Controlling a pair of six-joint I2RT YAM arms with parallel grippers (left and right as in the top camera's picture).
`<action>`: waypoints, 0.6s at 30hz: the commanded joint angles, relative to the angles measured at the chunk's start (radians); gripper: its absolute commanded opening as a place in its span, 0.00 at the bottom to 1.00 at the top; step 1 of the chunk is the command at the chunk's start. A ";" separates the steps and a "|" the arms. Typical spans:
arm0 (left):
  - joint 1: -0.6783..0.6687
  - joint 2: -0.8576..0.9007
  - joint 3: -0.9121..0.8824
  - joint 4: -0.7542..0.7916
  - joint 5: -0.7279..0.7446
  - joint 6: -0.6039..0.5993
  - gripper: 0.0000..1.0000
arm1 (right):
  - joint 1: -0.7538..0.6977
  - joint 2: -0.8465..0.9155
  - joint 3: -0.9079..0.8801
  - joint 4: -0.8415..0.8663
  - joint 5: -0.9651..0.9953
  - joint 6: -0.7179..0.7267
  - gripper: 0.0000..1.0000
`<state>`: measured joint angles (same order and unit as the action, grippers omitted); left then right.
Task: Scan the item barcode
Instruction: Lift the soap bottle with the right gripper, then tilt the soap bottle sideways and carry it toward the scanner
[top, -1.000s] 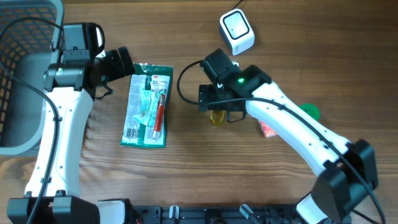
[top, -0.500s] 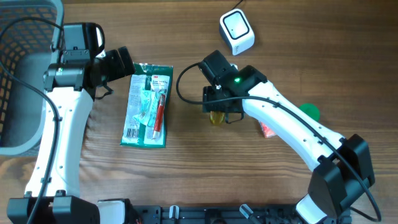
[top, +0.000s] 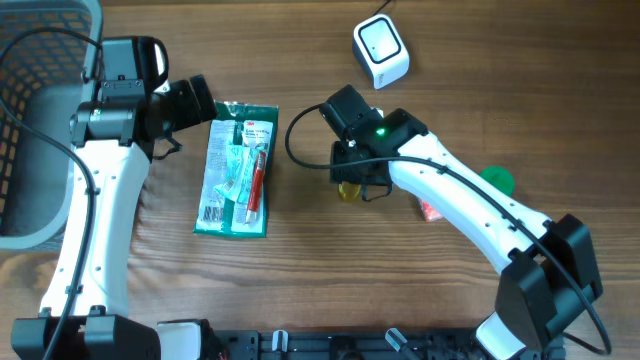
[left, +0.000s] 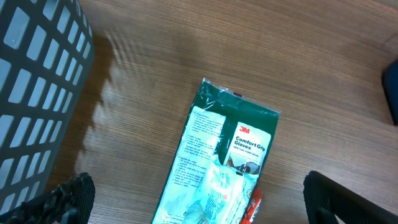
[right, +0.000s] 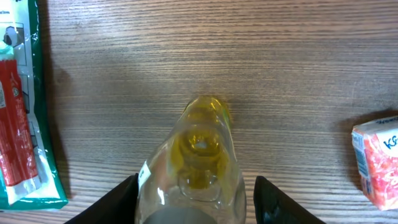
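A small clear bottle (right: 199, 155) with yellow liquid stands on the wooden table, mostly hidden under my right wrist in the overhead view, where only its yellow end (top: 347, 189) shows. My right gripper (right: 196, 185) straddles it. The left finger lies against the bottle's side, and a gap remains at the right finger. The white barcode scanner (top: 381, 50) sits at the back of the table. My left gripper (left: 196, 186) hovers wide open over a green glove packet (left: 217, 162), touching nothing.
A grey mesh basket (top: 30, 130) stands at the far left, close to my left arm. A pink carton (right: 376, 158) lies right of the bottle, and a green object (top: 497, 180) sits behind the right arm. The glove packet (top: 237, 170) lies left of the bottle.
My right gripper's fingers have drawn in around the bottle and the wrist has edged slightly right. The left arm has not moved.
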<state>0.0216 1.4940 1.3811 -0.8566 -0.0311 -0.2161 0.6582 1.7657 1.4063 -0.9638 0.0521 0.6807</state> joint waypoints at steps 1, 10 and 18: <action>0.004 -0.007 0.014 0.003 0.004 -0.009 1.00 | 0.005 0.013 -0.010 -0.006 -0.005 0.007 0.59; 0.004 -0.007 0.014 0.003 0.004 -0.009 1.00 | 0.005 0.013 -0.014 -0.014 -0.005 0.027 0.64; 0.004 -0.007 0.014 0.003 0.004 -0.009 1.00 | 0.005 0.013 -0.014 -0.016 -0.005 0.028 0.60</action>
<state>0.0216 1.4940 1.3811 -0.8570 -0.0311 -0.2161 0.6582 1.7657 1.4063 -0.9787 0.0517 0.6899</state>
